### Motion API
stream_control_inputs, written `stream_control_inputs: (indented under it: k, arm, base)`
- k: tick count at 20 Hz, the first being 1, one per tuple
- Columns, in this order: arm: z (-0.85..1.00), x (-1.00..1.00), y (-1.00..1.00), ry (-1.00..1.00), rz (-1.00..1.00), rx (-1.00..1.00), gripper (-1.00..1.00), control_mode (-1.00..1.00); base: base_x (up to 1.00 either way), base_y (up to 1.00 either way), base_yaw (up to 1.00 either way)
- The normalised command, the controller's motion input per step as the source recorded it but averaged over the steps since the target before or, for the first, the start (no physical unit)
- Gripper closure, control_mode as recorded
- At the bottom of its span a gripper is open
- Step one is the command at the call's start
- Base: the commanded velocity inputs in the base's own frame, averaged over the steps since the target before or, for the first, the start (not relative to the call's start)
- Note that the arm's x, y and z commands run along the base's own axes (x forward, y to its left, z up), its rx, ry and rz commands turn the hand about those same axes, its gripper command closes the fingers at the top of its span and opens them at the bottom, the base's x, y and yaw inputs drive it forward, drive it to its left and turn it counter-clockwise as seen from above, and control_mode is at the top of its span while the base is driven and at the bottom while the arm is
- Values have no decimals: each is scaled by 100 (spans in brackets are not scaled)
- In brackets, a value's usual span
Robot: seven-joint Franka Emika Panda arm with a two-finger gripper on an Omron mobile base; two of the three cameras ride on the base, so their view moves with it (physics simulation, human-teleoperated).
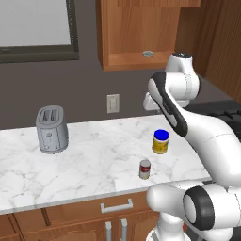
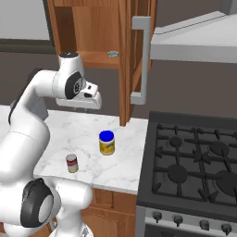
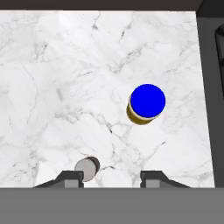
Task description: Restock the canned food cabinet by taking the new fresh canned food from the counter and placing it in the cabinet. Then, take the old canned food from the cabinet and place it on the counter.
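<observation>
Hovering open and empty above the white marble tabletop [image 1: 84, 150], the claw [image 3: 111, 177] has yet to grasp the small red-and-white upright can [image 1: 145, 169], so nothing is restocked.

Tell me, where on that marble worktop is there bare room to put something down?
The widest free patch of the counter lies between the toaster and the yellow jar, back to the wall. It is tighter near the stove, where the jar and the small red can stand close together; the can sits near the front edge.
</observation>
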Motion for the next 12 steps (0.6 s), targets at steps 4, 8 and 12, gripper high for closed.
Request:
stream_control_inputs:
  k: [4,8,12]
  arm:
    - [-3,-17,7,-2,-1,10,-100,-100]
    - [-27,-35,21,5,-2,4,-100,-100]
    - [-78,-23,34,24,0,0,-100,-100]
  base:
    - [0,0,0]
    - [0,0,0]
    - [0,0,0]
